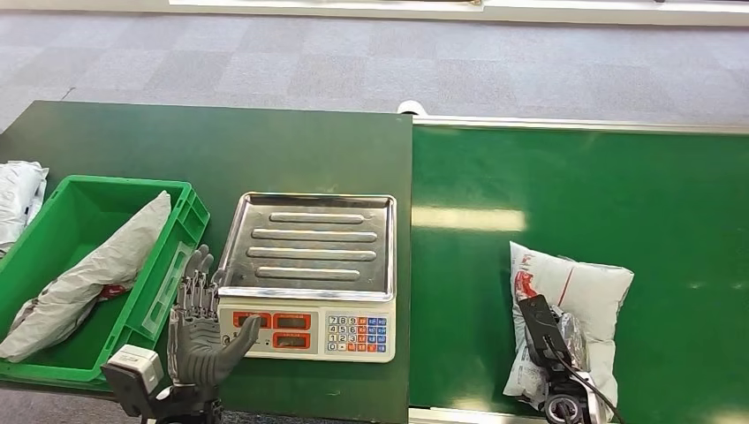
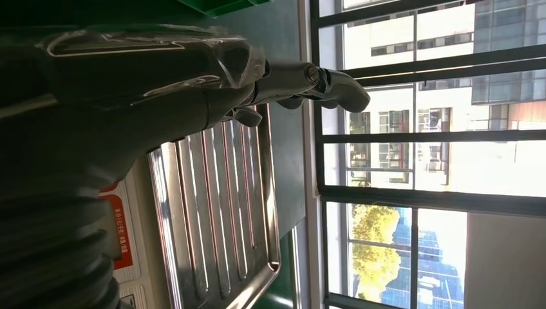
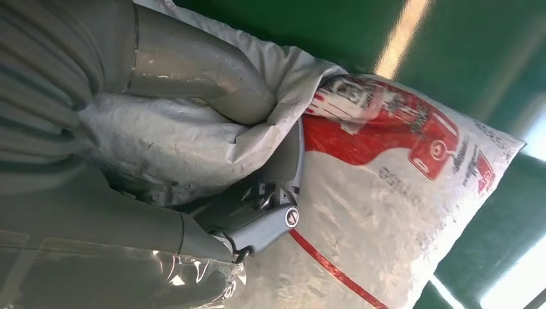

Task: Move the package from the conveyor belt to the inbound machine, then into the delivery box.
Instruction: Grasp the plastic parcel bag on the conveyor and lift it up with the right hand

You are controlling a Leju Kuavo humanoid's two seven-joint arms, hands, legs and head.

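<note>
Head view: The package point(image 1: 565, 305), a white poly mailer with red print, lies on the green belt point(image 1: 574, 194) near its front edge. The right hand point(image 1: 548, 340) sits on its near end. The left hand point(image 1: 199, 331) hovers over the desk point(image 1: 221, 150) between the green box point(image 1: 141, 300) and the scale point(image 1: 309, 274), fingers spread, holding nothing. The box already holds one grey bag point(image 1: 84, 278); another bag point(image 1: 18, 199) lies on the desk beside it. The scale's steel tray is bare. Grey carpet lies beyond.

Left wrist view: The left hand point(image 2: 193, 84) reaches out above the ribbed tray point(image 2: 219, 212), fingers point(image 2: 322, 84) extended and apart. Tall windows stand behind.

Right wrist view: The right hand point(image 3: 193, 148) pinches a bunched fold of the package point(image 3: 399, 193) between thumb and fingers point(image 3: 257, 225). The film wrinkles freely, so judge it soft, light and slippery, with pliable contents. A gathered edge gives the surest hold; a flat face offers no purchase. Expect sag when lifted.
</note>
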